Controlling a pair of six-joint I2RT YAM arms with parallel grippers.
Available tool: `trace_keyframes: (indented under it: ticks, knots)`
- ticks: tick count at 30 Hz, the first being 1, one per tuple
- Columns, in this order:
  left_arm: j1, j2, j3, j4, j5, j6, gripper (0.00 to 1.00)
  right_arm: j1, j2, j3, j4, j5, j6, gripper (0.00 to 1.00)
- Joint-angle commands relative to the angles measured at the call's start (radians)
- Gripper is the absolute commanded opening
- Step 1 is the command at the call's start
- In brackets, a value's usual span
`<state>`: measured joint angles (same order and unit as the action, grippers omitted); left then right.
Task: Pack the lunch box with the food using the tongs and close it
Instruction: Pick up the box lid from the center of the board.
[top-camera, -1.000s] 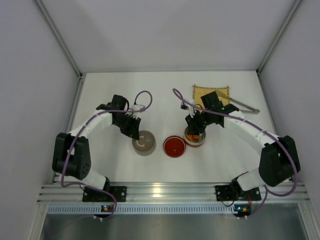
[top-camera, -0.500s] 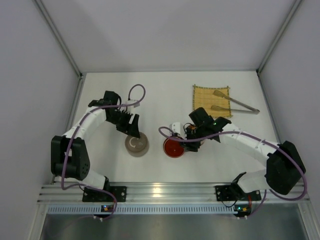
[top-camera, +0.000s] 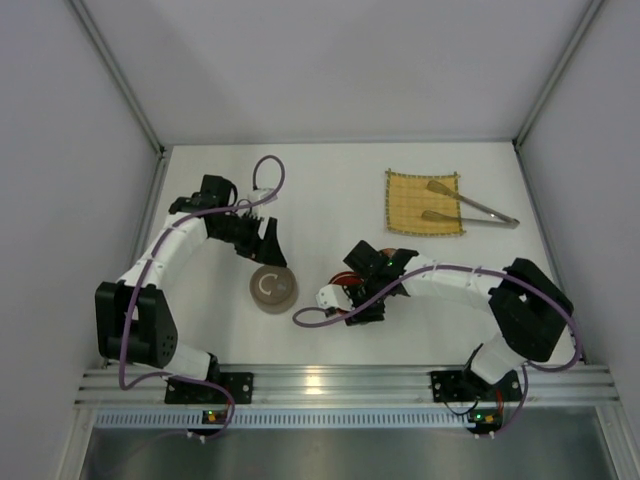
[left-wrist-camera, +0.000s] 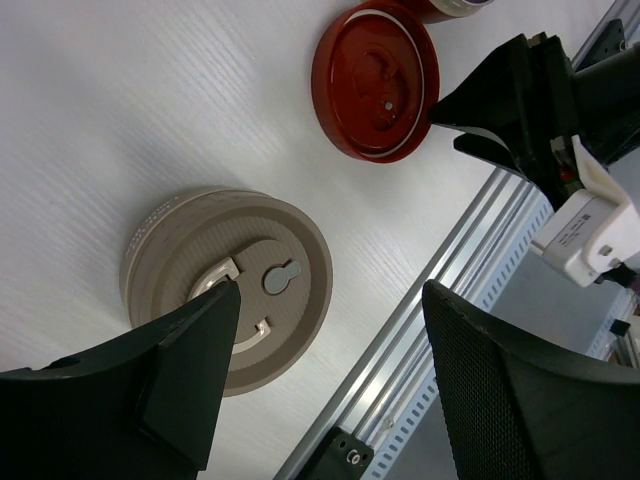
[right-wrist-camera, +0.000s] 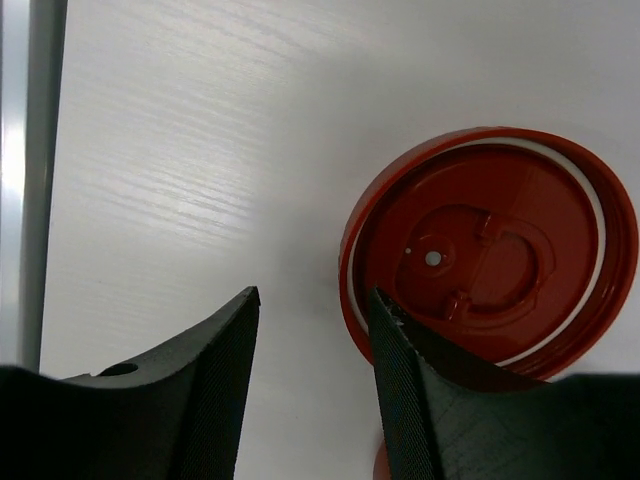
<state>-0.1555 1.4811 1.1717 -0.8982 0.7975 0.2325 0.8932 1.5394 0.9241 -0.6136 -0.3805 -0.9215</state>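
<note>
Only the red lid looks off, so we judge gripping it to close the lunch box comes next. Our right pincer (right-wrist-camera: 315, 295) stands released, nothing between its jaws, just beside the red lid (right-wrist-camera: 490, 250), which lies inner face up and empty on the surface (top-camera: 330, 190). We should close on its rim and pick it up. Left of the red lid, our left pincer (left-wrist-camera: 332, 295) hangs released over the beige lid (left-wrist-camera: 240, 290). The tongs lie well beyond the red lid, tips on the yellow mat (top-camera: 408, 200). The lunch box is partly in view beside the red lid; the food we cannot see.
</note>
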Motion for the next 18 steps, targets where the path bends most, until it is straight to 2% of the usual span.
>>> trace_keyframes:
  ticks: [1, 8, 11, 15, 18]
  knots:
    - [0.013, -0.036, 0.028, 0.012, 0.039, 0.002, 0.79, 0.026, 0.04, 0.047, 0.077, 0.023, -0.06, 0.47]
    - [0.037, -0.035, 0.005, 0.008, 0.048, 0.016, 0.79, 0.033, 0.105, 0.061, 0.104, 0.045, -0.054, 0.45]
    - [0.047, -0.039, -0.014, 0.015, 0.06, 0.024, 0.78, 0.046, 0.116, 0.058, 0.107, 0.049, -0.056, 0.42]
    - [0.051, -0.054, -0.03, 0.036, 0.072, 0.014, 0.78, 0.062, 0.133, 0.055, 0.1, 0.066, -0.06, 0.3]
    - [0.053, -0.059, -0.035, 0.048, 0.075, 0.005, 0.78, 0.079, 0.131, 0.036, 0.104, 0.083, -0.068, 0.29]
